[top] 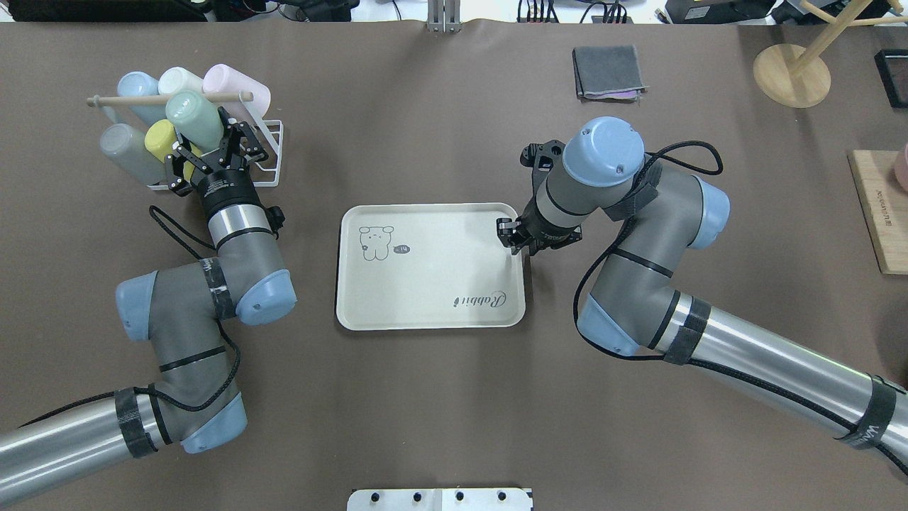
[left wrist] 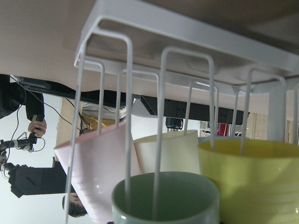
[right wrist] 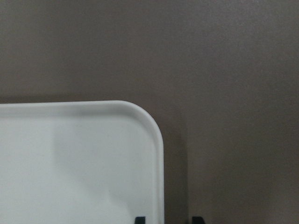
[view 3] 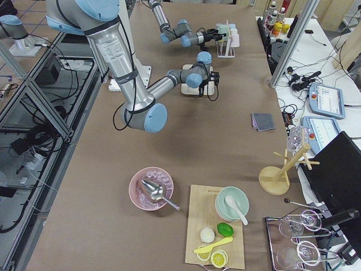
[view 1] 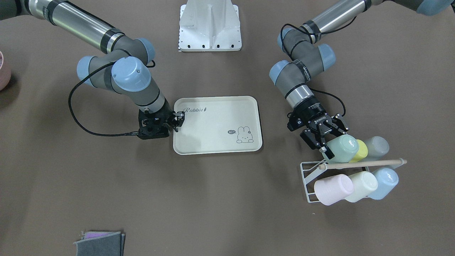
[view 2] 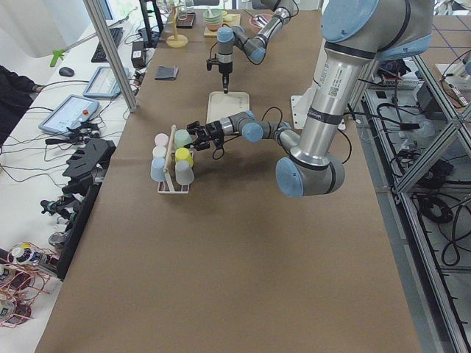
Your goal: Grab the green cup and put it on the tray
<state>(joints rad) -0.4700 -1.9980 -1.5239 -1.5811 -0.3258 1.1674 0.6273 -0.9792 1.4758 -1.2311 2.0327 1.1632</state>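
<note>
The green cup (view 1: pixel 343 147) hangs upside down on a peg of the white wire rack (view 1: pixel 305 177), next to a yellow cup (view 1: pixel 362 151). My left gripper (view 1: pixel 336 142) is closed on the green cup, its jaws on either side of the cup's mouth end. The left wrist view shows the green cup's (left wrist: pixel 163 196) rim with a rack wire inside it. The cream tray (view 1: pixel 217 142) lies flat mid-table. My right gripper (view 1: pixel 178 120) is above the tray's rim near a corner; in the right wrist view its fingertips (right wrist: pixel 140 219) straddle that rim (right wrist: pixel 161 154).
The rack also holds grey (view 1: pixel 376 147), pink (view 1: pixel 332 188), cream (view 1: pixel 362 185) and blue (view 1: pixel 385 181) cups under a wooden rod (view 1: pixel 362 163). A grey cloth (top: pixel 608 71), a wooden stand (top: pixel 791 67) and a cutting board (top: pixel 879 213) lie on my right.
</note>
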